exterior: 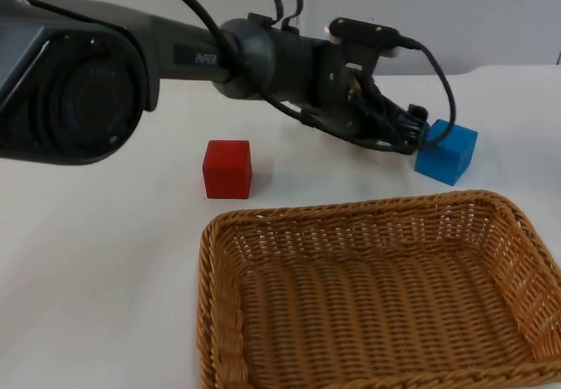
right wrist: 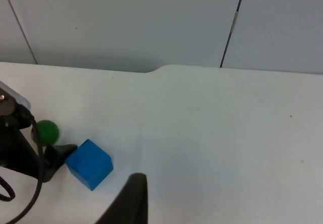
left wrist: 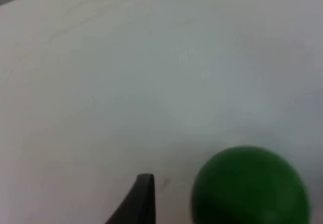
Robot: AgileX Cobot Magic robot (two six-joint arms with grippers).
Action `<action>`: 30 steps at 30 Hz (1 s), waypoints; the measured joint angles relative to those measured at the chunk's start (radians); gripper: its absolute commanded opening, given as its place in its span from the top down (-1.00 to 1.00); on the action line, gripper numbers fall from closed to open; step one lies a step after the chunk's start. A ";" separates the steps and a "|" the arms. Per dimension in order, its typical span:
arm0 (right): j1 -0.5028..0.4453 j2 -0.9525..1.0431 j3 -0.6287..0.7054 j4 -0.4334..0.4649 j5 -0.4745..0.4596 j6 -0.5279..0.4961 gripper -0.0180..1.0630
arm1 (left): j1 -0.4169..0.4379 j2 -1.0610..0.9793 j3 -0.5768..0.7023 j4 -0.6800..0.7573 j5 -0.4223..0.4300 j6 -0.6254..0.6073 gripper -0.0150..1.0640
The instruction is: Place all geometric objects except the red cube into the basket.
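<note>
The left gripper reaches across the table toward its far right part, its tips just beside the blue cube. A green ball sits close by one black fingertip in the left wrist view, and the right wrist view shows it at that gripper, beside the cube. I cannot tell whether it is pinched between the fingers, or how firmly. The basket stands at the near edge, with nothing visible inside it, and the red cube lies just beyond its far left corner.

Risks, as I judge them: a round ball can squirt out of a shallow pinch and roll off the table. The gripper may also nudge the blue cube away. A swing toward the basket could clip its rim. The right gripper waits above the table's far right part; I cannot tell its state.
</note>
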 measured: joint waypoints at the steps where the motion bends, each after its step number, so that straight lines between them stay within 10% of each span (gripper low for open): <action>1: 0.000 0.000 0.000 0.000 0.000 0.000 -0.95 | -0.005 0.000 0.000 0.000 -0.010 0.002 -0.93; 5: 0.000 0.000 0.000 0.000 0.008 -0.002 -0.95 | -0.005 0.004 0.000 0.000 -0.040 0.009 -0.53; 8: 0.000 0.000 0.000 0.000 0.011 -0.002 -0.95 | -0.005 0.013 -0.002 0.000 -0.046 0.011 0.46; 9: 0.000 -0.002 0.000 0.000 0.013 -0.002 -0.95 | -0.005 0.017 -0.002 0.000 -0.043 0.011 0.46; 10: 0.000 -0.002 0.000 0.000 0.015 -0.002 -0.95 | -0.005 0.020 -0.002 0.000 -0.045 0.011 0.97; 22: 0.000 -0.008 0.000 0.000 0.017 -0.002 -0.95 | -0.005 -0.026 -0.006 0.039 0.063 0.011 0.96; 30: 0.000 -0.008 0.000 0.000 0.017 -0.002 -0.95 | -0.007 -0.238 -0.004 0.058 0.305 -0.001 0.96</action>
